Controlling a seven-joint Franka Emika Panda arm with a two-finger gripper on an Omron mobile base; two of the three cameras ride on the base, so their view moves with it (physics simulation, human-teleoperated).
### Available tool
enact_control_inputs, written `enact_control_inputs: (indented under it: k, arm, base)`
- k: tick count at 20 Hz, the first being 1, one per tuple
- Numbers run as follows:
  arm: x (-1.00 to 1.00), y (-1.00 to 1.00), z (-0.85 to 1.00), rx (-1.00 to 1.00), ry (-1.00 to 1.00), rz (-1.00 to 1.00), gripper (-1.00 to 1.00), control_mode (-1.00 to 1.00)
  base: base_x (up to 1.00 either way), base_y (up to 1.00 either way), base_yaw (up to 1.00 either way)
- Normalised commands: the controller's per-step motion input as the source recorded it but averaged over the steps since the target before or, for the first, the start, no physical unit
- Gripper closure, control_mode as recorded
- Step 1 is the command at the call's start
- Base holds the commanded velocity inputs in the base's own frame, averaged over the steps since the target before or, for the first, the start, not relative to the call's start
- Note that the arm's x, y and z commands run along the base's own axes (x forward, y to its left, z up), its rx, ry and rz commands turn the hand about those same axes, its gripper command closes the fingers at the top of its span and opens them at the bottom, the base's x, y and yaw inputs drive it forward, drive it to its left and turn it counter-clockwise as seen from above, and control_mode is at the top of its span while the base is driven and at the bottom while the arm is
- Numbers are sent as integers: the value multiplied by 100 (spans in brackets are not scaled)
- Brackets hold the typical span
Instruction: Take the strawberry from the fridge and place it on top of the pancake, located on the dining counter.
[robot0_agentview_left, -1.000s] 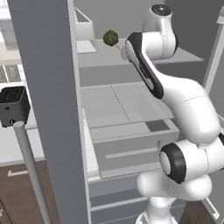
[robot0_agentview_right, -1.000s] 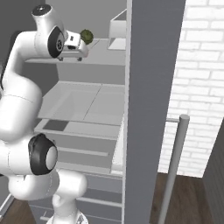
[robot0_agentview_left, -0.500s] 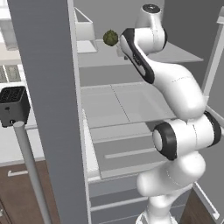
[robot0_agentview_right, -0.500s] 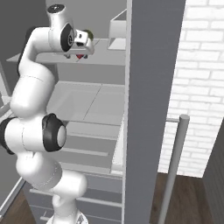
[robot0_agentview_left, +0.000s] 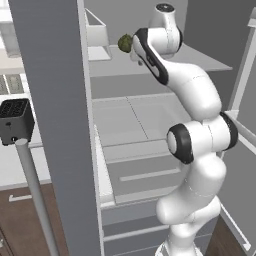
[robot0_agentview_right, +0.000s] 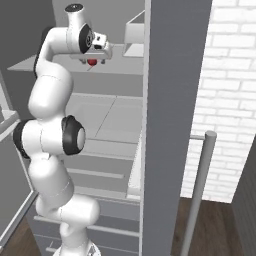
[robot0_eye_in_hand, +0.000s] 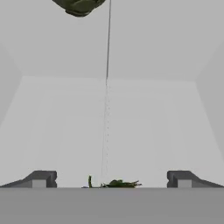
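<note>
The fridge (robot0_agentview_left: 50, 100) stands open, and my arm reaches onto its upper shelf (robot0_agentview_left: 200, 60). The strawberry (robot0_agentview_right: 92, 62), tiny and bright red, lies on that shelf right under my gripper (robot0_agentview_right: 93, 57). In the hand view only its green leafy top (robot0_eye_in_hand: 118, 184) peeks up at the bottom edge, midway between the two fingertips (robot0_eye_in_hand: 40, 179). My gripper (robot0_eye_in_hand: 111, 180) is open wide and straddles the berry without touching it. A dark green bumpy ball (robot0_agentview_left: 125, 43) sits just beyond the hand, and the ball (robot0_eye_in_hand: 78, 5) also shows at the top of the hand view. The pancake and the dining counter are out of view.
A white bin (robot0_agentview_left: 97, 37) stands at the back of the upper shelf. Pale shelves and drawers (robot0_agentview_left: 145, 175) lie below. The fridge door edge (robot0_agentview_right: 175, 100) rises to the right, with a bar handle (robot0_agentview_right: 200, 190) and a brick wall (robot0_agentview_right: 225, 75) beyond. A black toaster stands behind a bar handle at left.
The arm has folded upright, and the hand has moved deeper over the upper shelf and down over the strawberry. The jaws have stayed open.
</note>
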Motion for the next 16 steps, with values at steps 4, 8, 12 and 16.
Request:
enact_control_inputs:
  k: [4, 8, 12, 16]
  arm:
    - [17, 0, -12, 0, 0, 2, -100, -100]
    - [-18, 0, -18, 0, -2, 4, -100, -100]
    - [-49, 0, -25, 0, -5, 1, -100, -100]
    - [-27, 0, -21, 0, -1, 1, -100, -100]
  base:
    - [0, 0, 0]
    - [0, 0, 0]
    - [0, 0, 0]
    - [0, 0, 0]
